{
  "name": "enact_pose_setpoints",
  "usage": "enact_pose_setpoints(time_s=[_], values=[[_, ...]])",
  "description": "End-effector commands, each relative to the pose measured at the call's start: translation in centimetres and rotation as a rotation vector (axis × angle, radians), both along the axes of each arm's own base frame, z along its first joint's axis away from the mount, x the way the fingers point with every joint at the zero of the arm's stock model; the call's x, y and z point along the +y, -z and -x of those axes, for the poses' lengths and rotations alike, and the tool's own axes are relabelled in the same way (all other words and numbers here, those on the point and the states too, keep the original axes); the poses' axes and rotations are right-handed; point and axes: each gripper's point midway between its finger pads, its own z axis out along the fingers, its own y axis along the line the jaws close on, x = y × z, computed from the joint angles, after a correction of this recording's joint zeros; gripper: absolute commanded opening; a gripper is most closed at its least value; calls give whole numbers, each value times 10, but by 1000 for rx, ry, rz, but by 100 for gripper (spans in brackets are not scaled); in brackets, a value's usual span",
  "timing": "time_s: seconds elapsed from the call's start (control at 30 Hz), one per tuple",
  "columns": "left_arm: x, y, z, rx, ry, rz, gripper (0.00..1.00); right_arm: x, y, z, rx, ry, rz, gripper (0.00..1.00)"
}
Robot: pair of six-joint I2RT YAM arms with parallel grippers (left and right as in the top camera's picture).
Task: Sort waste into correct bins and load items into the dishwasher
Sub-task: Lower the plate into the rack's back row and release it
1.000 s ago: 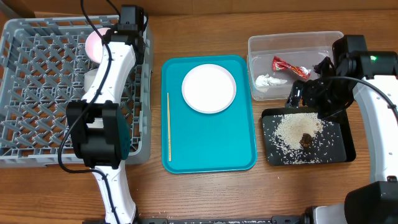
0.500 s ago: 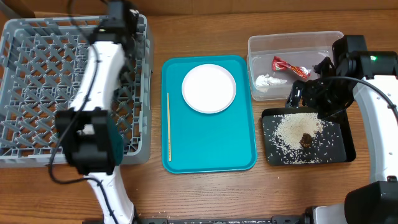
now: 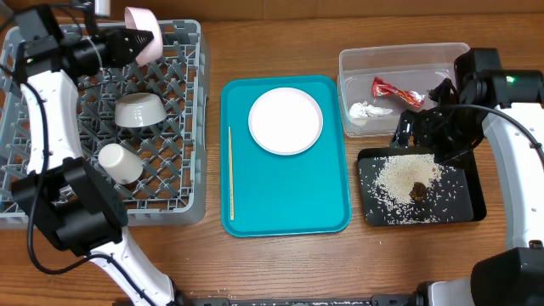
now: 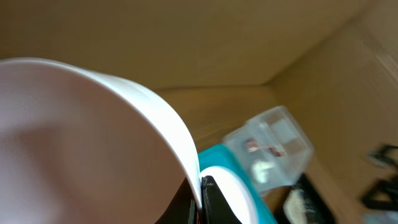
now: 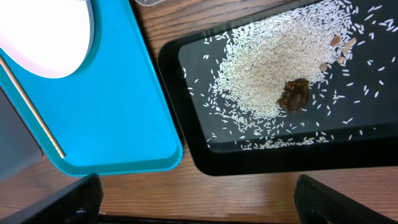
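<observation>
Evidently for racking, the left gripper (image 3: 129, 42) clamped the pink bowl (image 3: 144, 44) at the rack's (image 3: 170, 102) twelve o'clock; the right gripper (image 5: 196, 190) hovered, jaws apart, near the black tray (image 5: 385, 134).

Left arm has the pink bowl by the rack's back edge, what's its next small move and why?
Probably lower the pink bowl onto free pegs beside the grey bowl: the left gripper holds it on edge at the dish rack's far wall, unseated.

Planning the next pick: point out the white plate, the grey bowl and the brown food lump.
white plate (image 3: 286, 121), overhead view, its centre.
grey bowl (image 3: 140, 110), overhead view, its middle.
brown food lump (image 5: 293, 95), right wrist view, its middle.
</observation>
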Motion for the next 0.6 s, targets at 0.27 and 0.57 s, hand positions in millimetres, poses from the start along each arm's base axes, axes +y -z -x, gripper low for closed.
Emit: enact_pose_setpoints(time_s=[0.27, 0.57], values=[[6, 31, -2, 34, 197, 303, 4, 2, -10, 2, -31, -6, -2, 100], [36, 77, -6, 134, 139, 379, 4, 2, -10, 3, -30, -6, -3, 100]])
